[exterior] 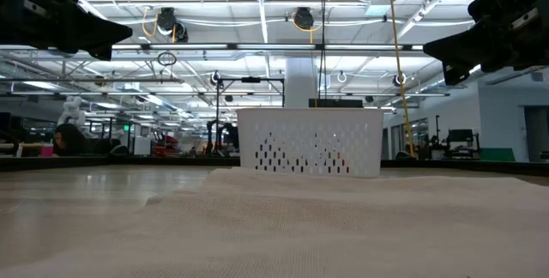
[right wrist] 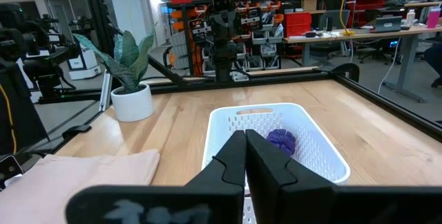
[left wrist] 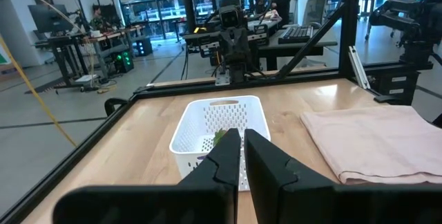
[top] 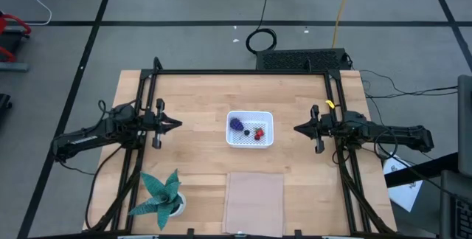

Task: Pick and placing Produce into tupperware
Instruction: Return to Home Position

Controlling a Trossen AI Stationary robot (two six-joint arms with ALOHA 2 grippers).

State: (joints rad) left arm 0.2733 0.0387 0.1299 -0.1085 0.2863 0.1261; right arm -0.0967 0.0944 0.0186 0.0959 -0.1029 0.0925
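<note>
The white tupperware stands in the middle of the table, between my two arms. In it lie the produce: a purple lump, a red piece and a small dark ball. The purple lump also shows in the right wrist view. My left gripper hovers shut to the left of the tupperware, pointing level at it. My right gripper hovers shut to its right, likewise level. Neither one holds anything.
A teal spiky potted plant stands at the near left corner. A flat pinkish cloth lies at the near edge, in front of the tupperware. Black frame rails run along the table's far, left and right sides.
</note>
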